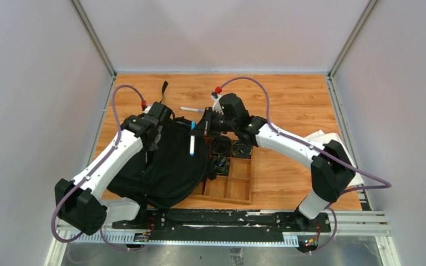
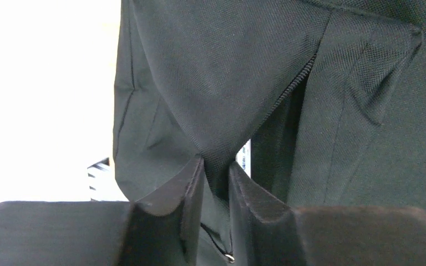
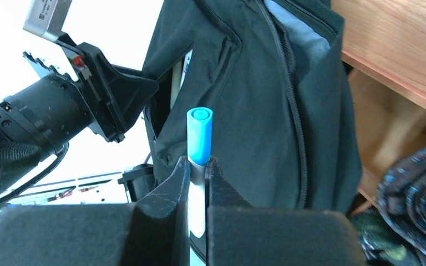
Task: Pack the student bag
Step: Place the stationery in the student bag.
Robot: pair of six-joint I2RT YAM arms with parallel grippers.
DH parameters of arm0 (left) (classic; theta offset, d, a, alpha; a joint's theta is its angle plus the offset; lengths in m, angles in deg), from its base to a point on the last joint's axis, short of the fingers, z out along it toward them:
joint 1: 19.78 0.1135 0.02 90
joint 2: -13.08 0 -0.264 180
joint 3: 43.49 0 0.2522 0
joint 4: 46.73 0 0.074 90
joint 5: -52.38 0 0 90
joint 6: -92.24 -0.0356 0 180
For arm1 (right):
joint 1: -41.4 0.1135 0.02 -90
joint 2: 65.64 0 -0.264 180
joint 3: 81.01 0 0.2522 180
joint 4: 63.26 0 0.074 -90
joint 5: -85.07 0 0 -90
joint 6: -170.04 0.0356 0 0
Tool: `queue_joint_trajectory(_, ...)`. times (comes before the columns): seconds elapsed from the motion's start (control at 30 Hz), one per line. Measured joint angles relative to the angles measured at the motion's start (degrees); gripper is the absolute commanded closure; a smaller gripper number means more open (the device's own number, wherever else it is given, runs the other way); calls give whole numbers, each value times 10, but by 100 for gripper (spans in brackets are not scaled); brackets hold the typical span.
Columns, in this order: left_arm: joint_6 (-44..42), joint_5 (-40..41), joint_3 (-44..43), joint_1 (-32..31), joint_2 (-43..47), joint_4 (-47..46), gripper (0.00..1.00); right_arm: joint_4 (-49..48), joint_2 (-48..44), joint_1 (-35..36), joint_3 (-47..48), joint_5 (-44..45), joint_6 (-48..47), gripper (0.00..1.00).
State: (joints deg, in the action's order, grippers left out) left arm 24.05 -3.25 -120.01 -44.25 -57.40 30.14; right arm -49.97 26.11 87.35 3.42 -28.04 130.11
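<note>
The black student bag (image 1: 166, 160) lies slumped on the table's left half, partly over the wooden tray. My left gripper (image 1: 148, 145) is shut on a fold of the bag's fabric (image 2: 216, 166) beside an open zip pocket (image 2: 288, 111) and holds it up. My right gripper (image 1: 196, 133) is shut on a white marker with a blue cap (image 1: 192, 138), held over the bag's right side. In the right wrist view the marker (image 3: 199, 127) stands up between the fingers (image 3: 169, 183), facing the bag (image 3: 255, 111) and its pocket opening (image 3: 166, 94). The left gripper (image 3: 116, 105) shows there too.
The wooden compartment tray (image 1: 238, 185) sits right of the bag and holds dark coiled items (image 1: 231, 148) in its far cells. A second pen (image 1: 191, 110) lies on the table behind the bag. White papers (image 1: 324, 138) lie at the right edge. A strap (image 1: 163, 88) trails to the back.
</note>
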Motion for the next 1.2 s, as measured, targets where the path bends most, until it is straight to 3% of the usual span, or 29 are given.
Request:
queue_joint_trajectory(0.13,-6,0,-3,0,-2,0,100,-32,41,12,15,-12,30,100)
queue_joint_trajectory(0.93,-6,-95,-39,7,50,9,100,-120,242,72,172,-36,138,100)
queue_joint_trajectory(1.2,-6,-110,-39,8,51,13,100,-121,260,85,193,-33,152,100)
